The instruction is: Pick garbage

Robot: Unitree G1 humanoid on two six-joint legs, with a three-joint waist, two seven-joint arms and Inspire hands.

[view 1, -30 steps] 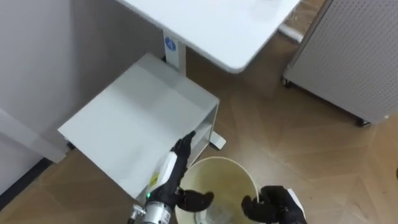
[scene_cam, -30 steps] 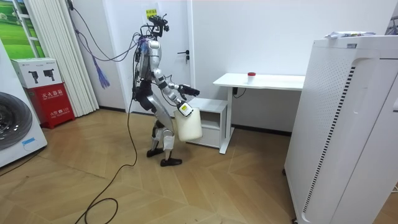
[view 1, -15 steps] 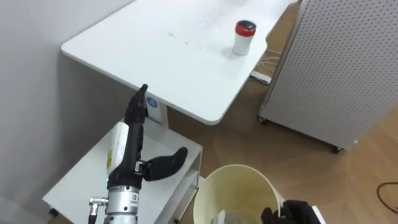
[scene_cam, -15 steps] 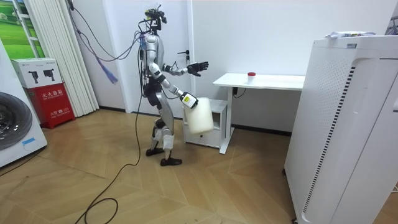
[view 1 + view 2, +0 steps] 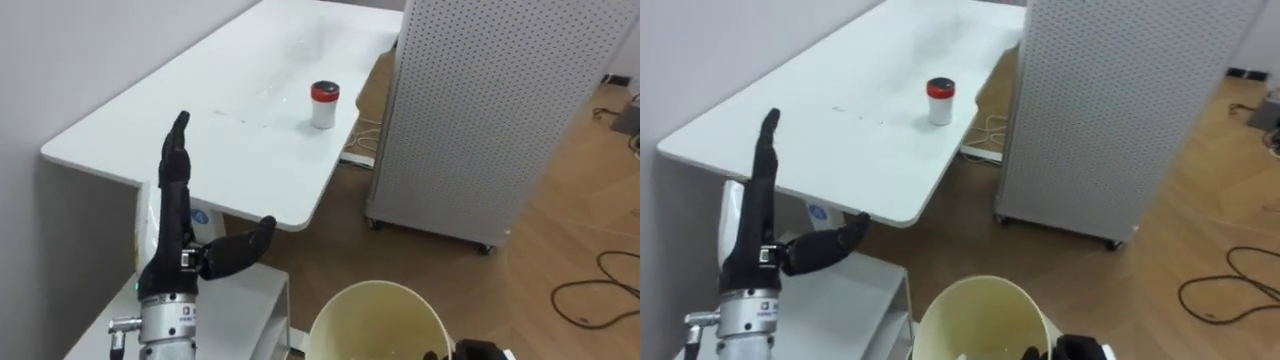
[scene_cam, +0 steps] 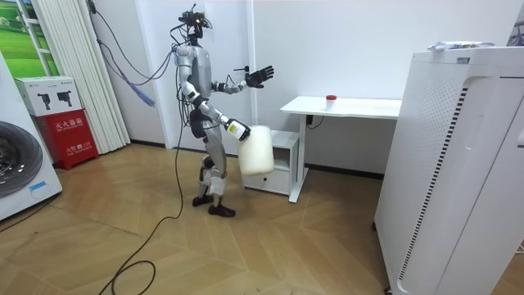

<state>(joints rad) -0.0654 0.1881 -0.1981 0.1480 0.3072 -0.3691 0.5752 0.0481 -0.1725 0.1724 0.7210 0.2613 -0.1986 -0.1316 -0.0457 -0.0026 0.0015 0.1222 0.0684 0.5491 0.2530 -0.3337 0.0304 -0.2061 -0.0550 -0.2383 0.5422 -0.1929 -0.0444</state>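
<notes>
A small white can with a red lid [image 5: 324,105] stands alone on the white desk [image 5: 230,130], far from both hands. My left hand [image 5: 177,215] is raised in front of the desk's near edge, open, fingers straight up and thumb out to the side, holding nothing. A cream bin [image 5: 375,320] sits low in the eye views with its mouth facing me; what lies inside is cut off. My right hand [image 5: 1075,348] grips its rim at the lower right. In the room view I stand upright a step from the desk, with the bin [image 6: 256,152] hanging at hip height.
A tall white perforated cabinet [image 5: 500,110] stands on castors just right of the desk. A low white cabinet [image 6: 282,160] sits under the desk's near end. Dark cables [image 5: 600,290] lie on the wooden floor at right. A washing machine [image 6: 16,172] and a red box [image 6: 70,135] are behind me.
I have straightened up and my view has risen from the low cabinet to the desk top and the can. My left arm lifted higher, fingers upward. The bin stays in my right hand.
</notes>
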